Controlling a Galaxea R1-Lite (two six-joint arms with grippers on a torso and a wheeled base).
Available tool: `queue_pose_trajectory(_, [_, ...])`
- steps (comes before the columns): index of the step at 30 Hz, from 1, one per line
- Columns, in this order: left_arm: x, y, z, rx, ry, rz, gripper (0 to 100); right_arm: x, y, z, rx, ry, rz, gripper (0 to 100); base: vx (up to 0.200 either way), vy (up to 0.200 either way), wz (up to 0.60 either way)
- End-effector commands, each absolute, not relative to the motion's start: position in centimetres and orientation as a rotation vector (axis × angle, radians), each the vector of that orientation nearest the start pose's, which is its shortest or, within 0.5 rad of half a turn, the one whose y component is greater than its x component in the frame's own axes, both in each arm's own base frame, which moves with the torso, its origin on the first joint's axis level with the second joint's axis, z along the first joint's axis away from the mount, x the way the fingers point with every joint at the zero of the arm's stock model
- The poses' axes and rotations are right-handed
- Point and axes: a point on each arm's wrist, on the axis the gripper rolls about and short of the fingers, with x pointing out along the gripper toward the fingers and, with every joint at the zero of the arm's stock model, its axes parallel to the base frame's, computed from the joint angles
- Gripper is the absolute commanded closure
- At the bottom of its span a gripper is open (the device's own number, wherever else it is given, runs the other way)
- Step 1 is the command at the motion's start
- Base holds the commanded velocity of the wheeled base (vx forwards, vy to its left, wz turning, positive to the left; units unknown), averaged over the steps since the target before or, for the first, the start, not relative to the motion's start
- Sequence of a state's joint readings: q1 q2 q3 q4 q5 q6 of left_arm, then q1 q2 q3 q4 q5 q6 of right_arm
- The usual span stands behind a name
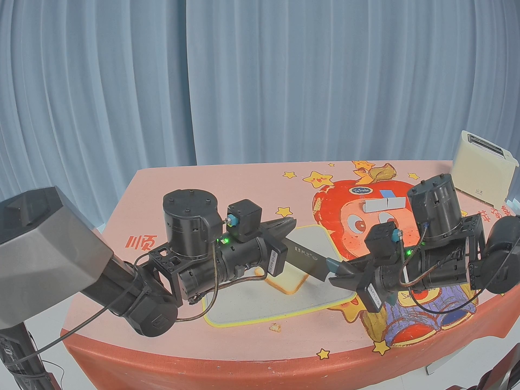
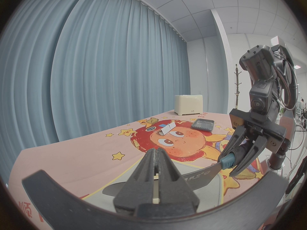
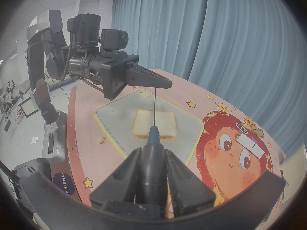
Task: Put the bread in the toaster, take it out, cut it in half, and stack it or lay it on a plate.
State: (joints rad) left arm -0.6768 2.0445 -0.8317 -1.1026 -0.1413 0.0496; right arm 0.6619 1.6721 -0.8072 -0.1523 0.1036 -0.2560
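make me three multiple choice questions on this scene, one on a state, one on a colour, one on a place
1. What does the right gripper hold?
A the knife
B the bread
C nothing

2. What colour is the toaster?
A red
B black
C cream

3. Where does the bread lie?
A in the toaster
B on the cutting board
C in the right gripper

Answers:
1 A, its fingers are shut on the knife's handle, with the blade over the bread.
2 C, the casing is pale cream against the pink tablecloth.
3 B, the slice lies flat on the grey board.
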Motion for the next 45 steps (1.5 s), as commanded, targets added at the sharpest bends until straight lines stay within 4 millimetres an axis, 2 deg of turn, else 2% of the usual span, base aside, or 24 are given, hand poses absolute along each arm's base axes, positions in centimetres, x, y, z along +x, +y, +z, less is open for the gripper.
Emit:
queue_pose_trajectory(1, [29.1, -23.8, 10.4, 0.087, 0.122, -0.821, 100, 22.0, 17.5, 14.5, -0.436, 0.613, 0.823, 100, 0.000, 0.000, 0.00])
queue_pose_trajectory(14, [29.3, -23.9, 10.2, 0.083, 0.128, -0.784, 100, 22.1, 17.5, 14.4, -0.438, 0.618, 0.823, 100, 0.000, 0.000, 0.00])
queue_pose_trajectory(25, [30.9, -23.5, 10.6, 0.068, 0.094, -0.753, 100, 22.1, 17.5, 14.3, -0.438, 0.621, 0.822, 100, 0.000, 0.000, 0.00])
queue_pose_trajectory(31, [31.1, -23.6, 9.0, 0.079, 0.135, -0.750, 100, 22.0, 17.4, 14.2, -0.439, 0.626, 0.822, 100, 0.000, 0.000, 0.00])
queue_pose_trajectory(45, [31.1, -23.7, 8.0, 0.087, 0.164, -0.753, 100, 21.9, 17.3, 13.7, -0.442, 0.646, 0.824, 100, 0.000, 0.000, 0.00])
